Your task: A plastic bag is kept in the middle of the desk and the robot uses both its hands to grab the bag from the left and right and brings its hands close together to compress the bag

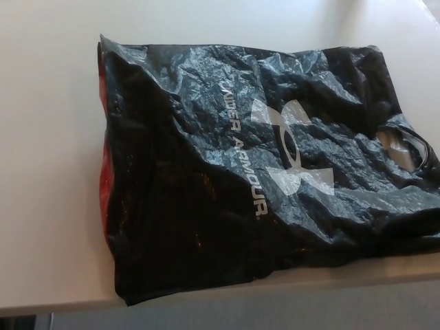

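You've got one bag point(227, 172) in front of you, black and crinkled, lying flat across the desk point(48, 137), its near corner hanging just over the front edge. One white logo faces up; one handle cutout sits at its right end. Neither hand is in view, so their state can't be told.

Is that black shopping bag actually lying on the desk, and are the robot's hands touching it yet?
Touching the desk: the head view shows the black plastic bag lying flat on the pale desk. Apart from the hands: neither robot hand is in view, so nothing grips the bag.
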### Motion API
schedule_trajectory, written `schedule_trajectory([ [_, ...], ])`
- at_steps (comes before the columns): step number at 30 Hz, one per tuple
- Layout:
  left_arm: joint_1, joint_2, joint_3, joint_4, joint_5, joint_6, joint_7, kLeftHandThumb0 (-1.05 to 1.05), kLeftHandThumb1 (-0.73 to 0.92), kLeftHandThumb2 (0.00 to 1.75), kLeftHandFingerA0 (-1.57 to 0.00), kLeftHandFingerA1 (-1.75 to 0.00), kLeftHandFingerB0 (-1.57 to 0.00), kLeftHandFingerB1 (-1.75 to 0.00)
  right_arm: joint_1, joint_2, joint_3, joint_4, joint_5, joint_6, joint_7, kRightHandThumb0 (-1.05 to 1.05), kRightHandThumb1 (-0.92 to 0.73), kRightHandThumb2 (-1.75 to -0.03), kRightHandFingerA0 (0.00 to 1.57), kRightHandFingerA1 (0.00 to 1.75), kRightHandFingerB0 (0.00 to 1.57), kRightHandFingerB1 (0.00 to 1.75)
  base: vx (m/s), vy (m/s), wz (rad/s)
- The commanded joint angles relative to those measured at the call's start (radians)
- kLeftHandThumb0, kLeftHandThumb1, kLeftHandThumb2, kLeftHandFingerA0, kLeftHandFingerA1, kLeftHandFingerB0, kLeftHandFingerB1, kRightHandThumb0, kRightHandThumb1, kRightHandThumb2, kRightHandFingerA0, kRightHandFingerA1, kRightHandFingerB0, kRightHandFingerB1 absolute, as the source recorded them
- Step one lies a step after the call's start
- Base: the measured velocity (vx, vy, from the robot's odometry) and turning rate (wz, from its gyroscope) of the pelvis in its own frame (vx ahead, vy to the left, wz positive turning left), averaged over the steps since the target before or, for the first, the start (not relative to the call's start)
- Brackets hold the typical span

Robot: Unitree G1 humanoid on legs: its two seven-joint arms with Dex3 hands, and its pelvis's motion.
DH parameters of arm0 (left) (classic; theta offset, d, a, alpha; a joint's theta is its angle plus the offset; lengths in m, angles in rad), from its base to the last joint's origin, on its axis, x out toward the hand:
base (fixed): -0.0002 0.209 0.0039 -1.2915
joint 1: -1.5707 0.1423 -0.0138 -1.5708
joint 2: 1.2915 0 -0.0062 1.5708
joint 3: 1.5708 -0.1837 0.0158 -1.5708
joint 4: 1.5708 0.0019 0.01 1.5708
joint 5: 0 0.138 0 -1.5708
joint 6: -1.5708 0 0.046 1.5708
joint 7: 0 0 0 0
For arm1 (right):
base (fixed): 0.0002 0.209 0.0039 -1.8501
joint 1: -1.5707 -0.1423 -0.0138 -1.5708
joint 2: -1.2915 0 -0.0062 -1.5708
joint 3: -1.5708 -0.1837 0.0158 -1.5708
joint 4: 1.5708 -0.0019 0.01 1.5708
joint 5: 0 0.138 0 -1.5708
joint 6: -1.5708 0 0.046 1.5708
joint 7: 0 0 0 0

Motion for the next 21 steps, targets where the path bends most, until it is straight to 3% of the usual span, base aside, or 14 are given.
schedule_trajectory([
  [1,-0.091,-0.082,-0.078,0.276,0.037,0.197,0.052,-0.75,0.8,1.19,-0.03,-0.47,-0.06,-0.35,-0.173,-0.008,0.067,0.317,-0.063,0.227,-0.068,-1.05,-0.78,-1.16,0.0,0.13,0.0,0.01,0.0,0.0,0.0],
  [4,-0.116,-0.106,-0.116,0.425,0.081,0.185,0.069,-0.82,0.87,1.25,-0.01,-0.45,-0.14,-0.36,-0.197,0.016,0.112,0.441,-0.098,0.253,-0.102,-1.0,-0.8,-1.16,0.0,0.15,0.0,0.01,0.0,0.0,0.0],
  [5,-0.118,-0.113,-0.121,0.448,0.086,0.174,0.077,-0.86,0.92,0.9,-0.11,-0.42,-0.11,-0.29,-0.197,0.021,0.12,0.458,-0.099,0.264,-0.109,-1.02,-0.81,-1.16,0.0,0.17,0.0,0.0,0.0,0.0,0.0],
  [6,-0.126,-0.126,-0.128,0.488,0.088,0.176,0.085,-0.9,0.91,1.27,0.0,-0.44,-0.15,-0.33,-0.201,0.025,0.131,0.496,-0.102,0.262,-0.111,-1.02,-0.8,-1.17,0.0,0.16,0.0,0.0,0.0,0.0,0.0],
  [7,-0.131,-0.13,-0.13,0.507,0.088,0.175,0.087,-0.9,0.91,1.27,0.0,-0.44,-0.15,-0.33,-0.205,0.025,0.136,0.515,-0.102,0.257,-0.113,-1.02,-0.8,-1.17,0.0,0.16,0.0,0.0,0.0,0.0,0.0],
  [8,-0.139,-0.133,-0.13,0.53,0.088,0.168,0.091,-0.8,0.92,0.88,-0.15,-0.39,-0.14,-0.3,-0.208,0.027,0.141,0.535,-0.103,0.251,-0.12,-0.99,-0.76,-1.13,0.02,0.28,0.0,0.06,0.0,0.0,0.0],
  [9,-0.149,-0.138,-0.129,0.562,0.088,0.159,0.098,-0.8,0.92,0.88,-0.15,-0.39,-0.14,-0.3,-0.212,0.031,0.149,0.562,-0.104,0.241,-0.13,-0.99,-0.76,-1.13,0.02,0.28,0.0,0.06,0.0,0.0,0.0],
  [10,-0.159,-0.154,-0.129,0.62,0.076,0.145,0.092,-0.83,0.85,1.24,-0.01,-0.45,-0.14,-0.35,-0.204,0.044,0.158,0.614,-0.105,0.219,-0.142,-0.94,-0.75,-1.17,0.0,0.2,0.0,0.07,0.0,0.0,0.0],
  [11,-0.175,-0.167,-0.134,0.673,0.085,0.132,0.112,-0.87,0.9,1.26,-0.05,-0.45,-0.04,-0.37,-0.203,0.051,0.159,0.662,-0.096,0.198,-0.144,-0.95,-0.71,-0.95,0.0,0.2,0.0,0.01,0.0,0.0,0.0],
  [14,-0.195,-0.182,-0.134,0.762,0.077,0.107,0.105,-0.85,0.92,1.25,-0.05,-0.46,-0.06,-0.36,-0.206,0.07,0.156,0.762,-0.073,0.152,-0.142,-0.97,-0.8,-1.16,0.0,0.12,0.0,0.05,0.0,0.0,0.0],
  [18,-0.214,-0.195,-0.148,0.864,0.095,0.063,0.12,-0.86,0.92,1.26,-0.11,-0.5,-0.08,-0.42,-0.204,0.091,0.161,0.865,-0.066,0.137,-0.165,-0.93,-0.73,-1.0,0.0,0.18,0.0,0.06,0.0,0.0,0.0],
  [19,-0.216,-0.197,-0.148,0.881,0.091,0.059,0.112,-0.81,0.92,0.9,-0.13,-0.39,-0.13,-0.28,-0.198,0.096,0.164,0.878,-0.068,0.125,-0.173,-0.87,-0.74,-1.16,0.0,0.22,0.0,0.13,0.0,0.0,0.0],
  [20,-0.219,-0.205,-0.148,0.898,0.086,0.055,0.106,-0.86,0.91,1.26,0.0,-0.45,-0.12,-0.36,-0.19,0.102,0.169,0.895,-0.071,0.111,-0.18,-0.95,-0.81,-1.17,0.01,0.22,0.0,0.07,0.0,0.0,0.0],
  [21,-0.224,-0.216,-0.148,0.916,0.081,0.057,0.105,-0.86,0.92,1.26,-0.02,-0.46,-0.08,-0.35,-0.181,0.108,0.176,0.913,-0.075,0.096,-0.188,-0.94,-0.82,-1.18,0.0,0.19,0.0,0.08,0.0,0.0,0.0],
])
